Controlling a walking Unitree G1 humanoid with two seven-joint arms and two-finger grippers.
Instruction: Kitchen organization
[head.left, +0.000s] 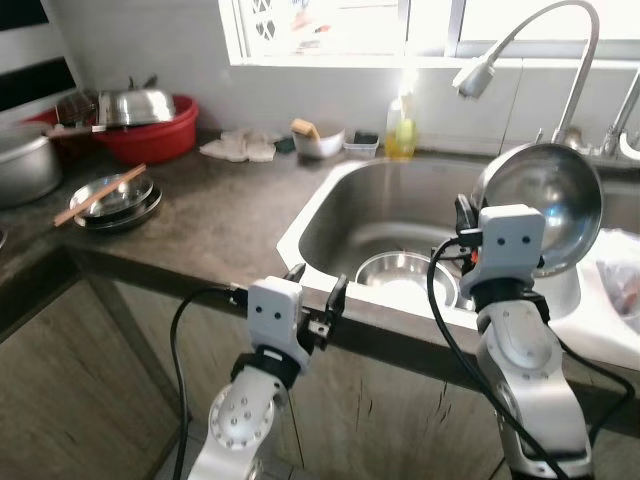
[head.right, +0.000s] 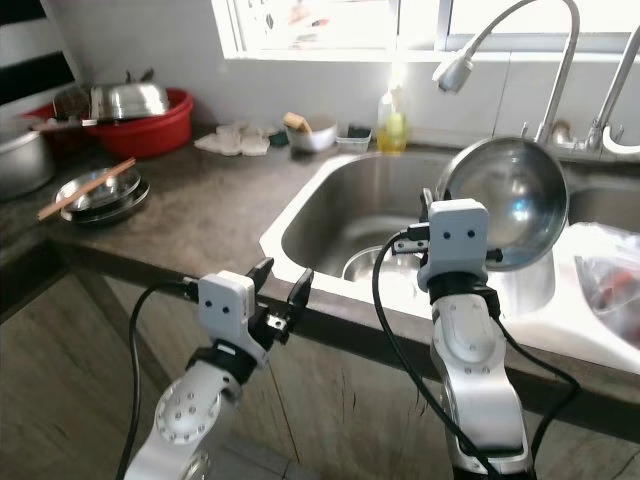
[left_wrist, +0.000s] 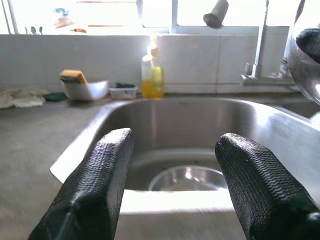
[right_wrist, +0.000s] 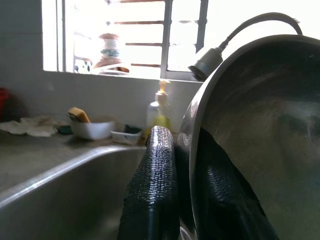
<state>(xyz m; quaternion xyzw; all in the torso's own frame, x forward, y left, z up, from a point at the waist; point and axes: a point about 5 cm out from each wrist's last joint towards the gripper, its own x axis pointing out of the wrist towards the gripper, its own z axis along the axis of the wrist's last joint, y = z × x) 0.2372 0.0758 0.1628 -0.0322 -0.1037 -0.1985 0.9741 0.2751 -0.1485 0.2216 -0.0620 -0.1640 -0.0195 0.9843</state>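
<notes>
My right gripper (head.left: 466, 232) is shut on the rim of a steel bowl (head.left: 545, 205), held tilted on edge above the right side of the sink (head.left: 345, 190). In the right wrist view the two fingers (right_wrist: 152, 190) pinch the steel bowl's rim (right_wrist: 192, 130). A second steel bowl (head.left: 405, 275) lies in the sink bottom, also seen as the sink bowl (left_wrist: 187, 178) in the left wrist view. My left gripper (head.left: 320, 290) stands open at the sink's front edge, nothing between its fingers (left_wrist: 95, 185).
A curved faucet (head.left: 535, 45) arches over the sink. Soap bottle (head.left: 401, 125), white sponge bowl (head.left: 318, 138) and cloths (head.left: 238, 146) line the back. To the left: stacked plates with chopsticks (head.left: 112, 197), a red basin (head.left: 150, 125), a pot (head.left: 22, 160).
</notes>
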